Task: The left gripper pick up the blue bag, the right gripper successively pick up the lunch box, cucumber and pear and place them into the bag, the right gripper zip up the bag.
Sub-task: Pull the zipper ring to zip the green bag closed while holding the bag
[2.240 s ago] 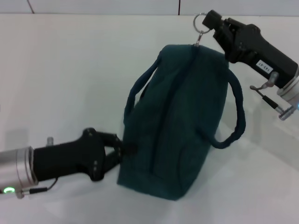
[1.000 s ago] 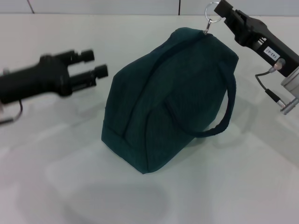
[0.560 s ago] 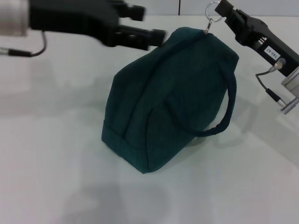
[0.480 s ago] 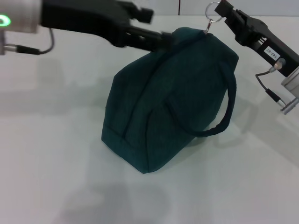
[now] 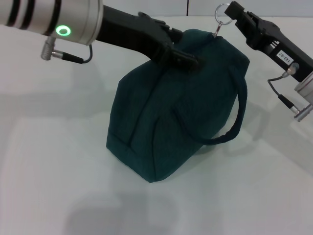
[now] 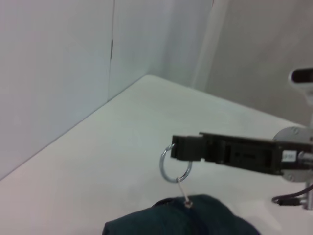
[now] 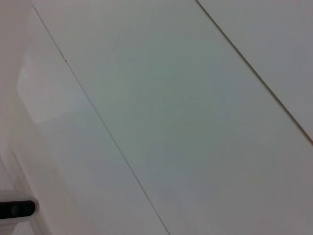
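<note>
The blue bag (image 5: 181, 112) stands zipped on the white table (image 5: 58, 161), one loop handle (image 5: 234, 122) hanging down its near side. My left gripper (image 5: 188, 48) reaches in from the upper left and hovers open at the bag's top edge, its fingers apart against the fabric. At the bag's far upper corner, my right gripper (image 5: 232, 11) is shut on the zipper's ring pull (image 5: 221, 11). The left wrist view shows that ring pull (image 6: 175, 165) pinched in the right gripper (image 6: 177, 148) above the bag's top (image 6: 195, 220). The lunch box, cucumber and pear are out of view.
The white table spreads around the bag, with a pale wall (image 5: 146, 6) behind its far edge. The right arm's cables (image 5: 288, 103) hang at the right edge. The right wrist view shows white panels (image 7: 171, 98) and a black device at the lower left edge.
My left gripper let go of the bag's near end, swung up and across from the left, and now sits at the bag's top. The bag turned early on; the right gripper keeps holding the ring.
</note>
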You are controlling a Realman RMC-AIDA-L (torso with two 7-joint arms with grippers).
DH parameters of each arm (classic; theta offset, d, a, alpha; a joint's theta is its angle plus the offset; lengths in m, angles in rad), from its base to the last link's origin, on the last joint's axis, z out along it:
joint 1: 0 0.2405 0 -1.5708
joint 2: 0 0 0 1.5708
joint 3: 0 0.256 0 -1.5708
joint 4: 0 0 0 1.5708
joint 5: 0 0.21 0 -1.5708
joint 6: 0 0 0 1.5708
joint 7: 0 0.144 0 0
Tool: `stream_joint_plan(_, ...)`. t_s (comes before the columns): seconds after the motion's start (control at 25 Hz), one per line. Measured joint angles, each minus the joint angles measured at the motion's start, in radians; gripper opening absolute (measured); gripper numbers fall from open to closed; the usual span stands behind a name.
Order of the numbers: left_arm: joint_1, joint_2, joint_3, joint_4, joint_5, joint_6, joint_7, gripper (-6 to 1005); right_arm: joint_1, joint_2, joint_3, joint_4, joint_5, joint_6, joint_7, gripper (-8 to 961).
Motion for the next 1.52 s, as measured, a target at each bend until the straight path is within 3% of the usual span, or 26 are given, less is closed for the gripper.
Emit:
stream_joint_plan(0.28, -0.001, 0.000, 0.053, 0.005, 0.038, -0.019, -0.013, 890, 0.000, 0.000, 0.000, 0.001, 0.000, 0.001, 0.000, 93)
stream_joint_plan(0.6, 0.016, 0.001, 0.054, 0.008, 0.024, -0.052, -0.023, 807, 0.001, 0.000, 0.000, 0.001, 0.001, 0.005, 0.000, 95)
stream_joint_plan(1.04, 0.010, 0.002, 0.053, 0.006, 0.026, -0.050, 0.005, 321, -0.003, 0.000, 0.000, 0.005, 0.001, 0.005, 0.000, 98)
stream_joint_plan(1.52, 0.011, 0.003, 0.056, 0.006, 0.028, -0.047, 0.024, 102, 0.005, 0.000, 0.007, 0.010, 0.001, 0.005, 0.000, 101)
